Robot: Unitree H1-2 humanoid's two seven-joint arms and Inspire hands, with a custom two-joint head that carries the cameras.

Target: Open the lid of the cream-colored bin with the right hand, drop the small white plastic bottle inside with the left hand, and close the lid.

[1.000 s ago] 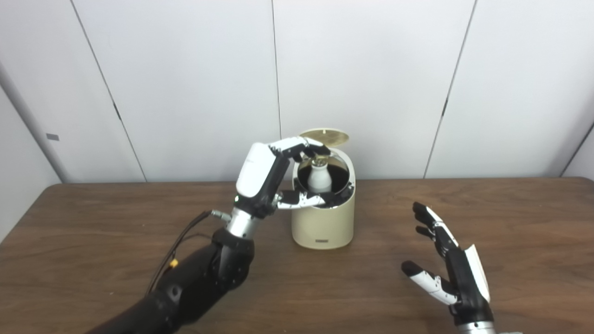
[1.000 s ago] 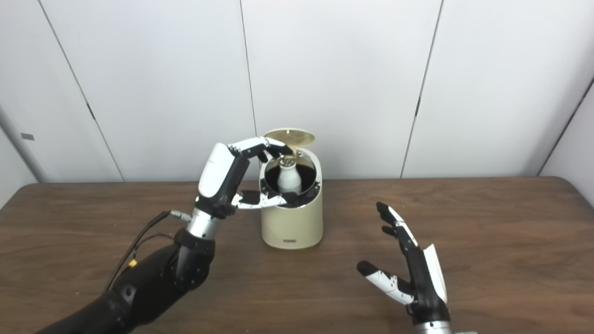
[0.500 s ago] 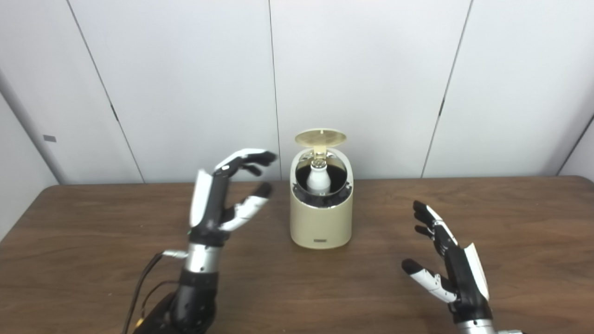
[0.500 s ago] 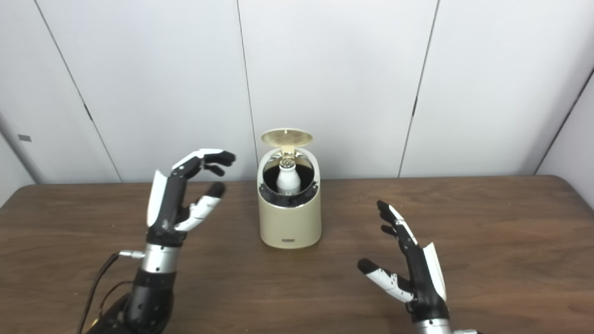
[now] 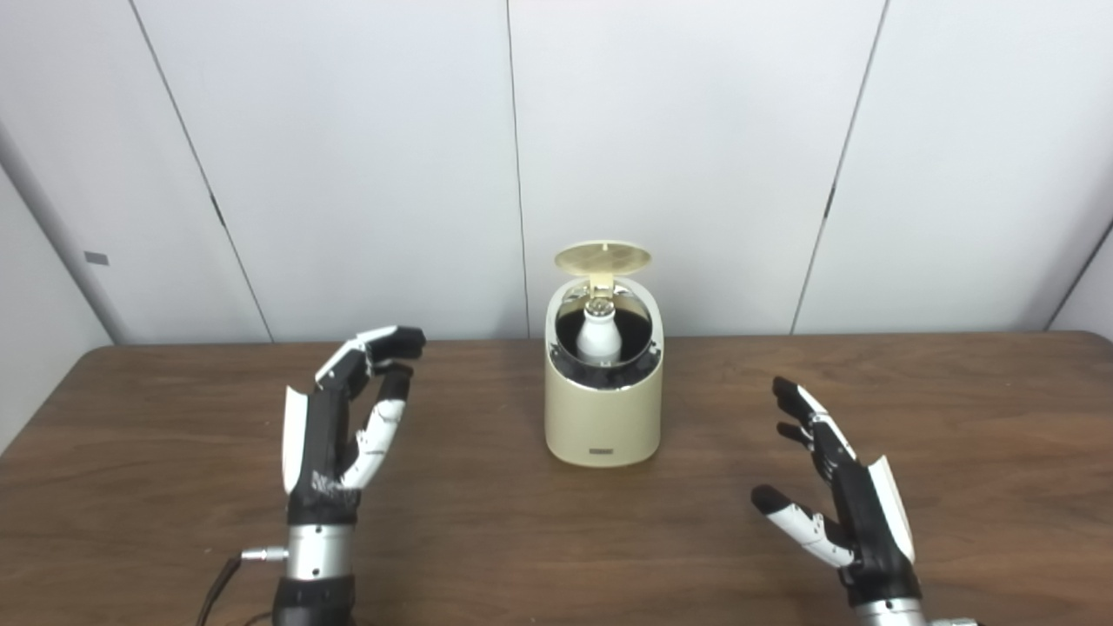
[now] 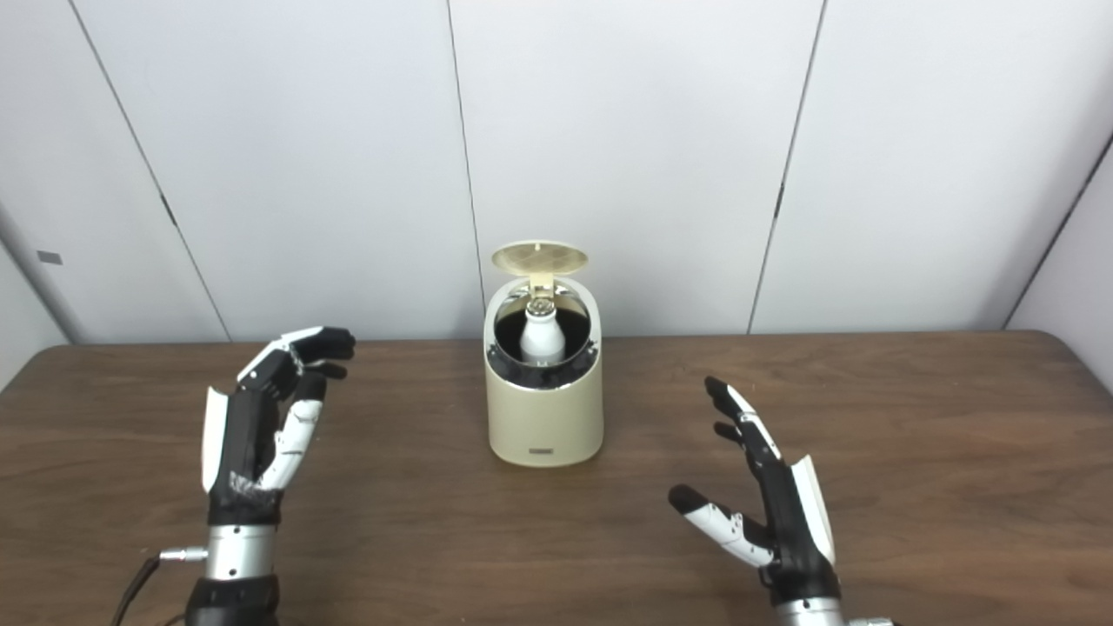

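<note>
The cream-colored bin [image 5: 603, 417] stands at the middle of the table with its round lid [image 5: 603, 256] tipped up at the back. The small white plastic bottle [image 5: 599, 335] stands upright inside the bin's dark opening. My left hand [image 5: 343, 435] is open and empty, held upright over the table well to the left of the bin. My right hand [image 5: 839, 491] is open too, palm turned inward, near the front right and apart from the bin.
The brown wooden table [image 5: 556, 539] runs across the whole view, with white wall panels [image 5: 696, 156] right behind it. A thin cable [image 5: 222, 582] trails from my left wrist at the bottom edge.
My left hand let go of the bottle in the bin, then drew back left and down toward the front of the table. The right hand stayed put.
</note>
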